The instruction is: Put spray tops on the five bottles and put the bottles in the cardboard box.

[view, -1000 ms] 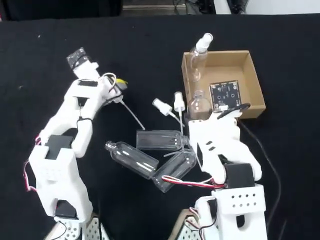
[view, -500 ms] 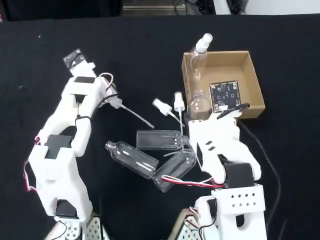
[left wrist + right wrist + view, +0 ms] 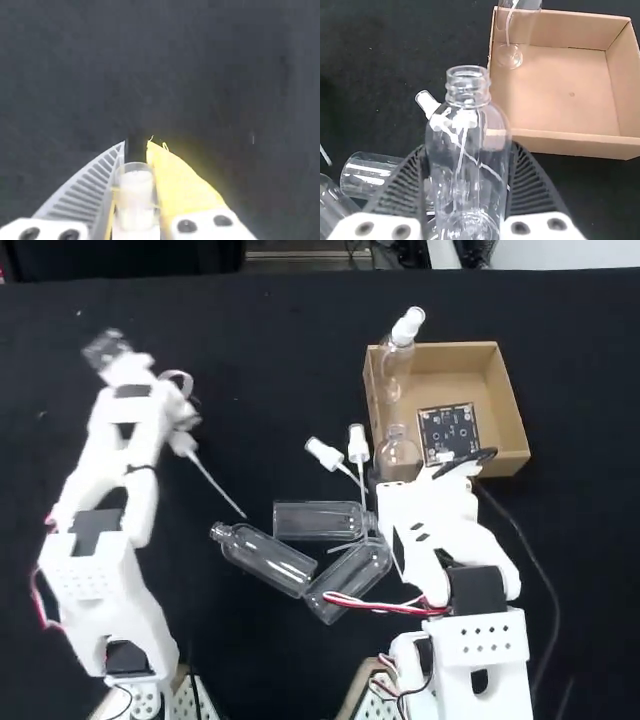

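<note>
The left claw clamps a spray top, well apart from the cardboard box; the right claw grips an uncapped bottle just beside it, base cut off.

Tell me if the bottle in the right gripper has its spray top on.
Off. The bottle in the right gripper shows a bare, open neck.

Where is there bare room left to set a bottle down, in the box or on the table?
Most of the cardboard box floor is bare; one capped bottle stands in its far left corner. The table beyond the two loose spray tops, left of the box, is bare too. Crowded: the three lying bottles, bunched near those tops.
</note>
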Action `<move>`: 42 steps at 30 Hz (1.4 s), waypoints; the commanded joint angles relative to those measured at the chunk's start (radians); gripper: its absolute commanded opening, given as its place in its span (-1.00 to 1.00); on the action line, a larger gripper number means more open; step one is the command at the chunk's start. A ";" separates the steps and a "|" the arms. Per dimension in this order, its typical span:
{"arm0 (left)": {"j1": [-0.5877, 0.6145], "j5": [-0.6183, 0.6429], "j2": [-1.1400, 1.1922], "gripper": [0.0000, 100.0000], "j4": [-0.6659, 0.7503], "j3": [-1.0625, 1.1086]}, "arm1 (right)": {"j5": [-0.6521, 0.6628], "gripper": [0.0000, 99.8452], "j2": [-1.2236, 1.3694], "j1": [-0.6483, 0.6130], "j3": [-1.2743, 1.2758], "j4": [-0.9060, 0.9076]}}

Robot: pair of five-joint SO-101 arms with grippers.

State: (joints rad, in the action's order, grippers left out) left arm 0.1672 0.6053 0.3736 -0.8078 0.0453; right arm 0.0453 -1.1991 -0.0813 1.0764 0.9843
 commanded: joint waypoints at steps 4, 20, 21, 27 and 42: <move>0.191 -0.026 -0.018 -0.91 -0.008 -0.232 | -0.008 -0.98 -0.033 -0.003 -0.008 -0.028; 0.148 -0.950 0.074 -0.91 -0.416 -0.231 | -0.008 -0.98 -0.033 -0.005 -0.007 -0.035; 0.148 -0.951 0.097 -0.91 -0.419 -0.236 | -0.008 -0.98 -0.033 -0.005 -0.007 -0.035; 0.157 -0.956 0.187 -0.78 -0.482 -0.317 | -0.008 -0.98 -0.033 -0.006 -0.002 -0.040; 0.186 -1.132 0.350 -0.35 -0.884 -0.713 | -0.008 -0.98 -0.033 -0.005 0.008 -0.052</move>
State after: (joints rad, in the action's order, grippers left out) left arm 0.3284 -0.4519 0.6928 -1.6425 -0.5700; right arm 0.0437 -1.1991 -0.0813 1.0948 0.9720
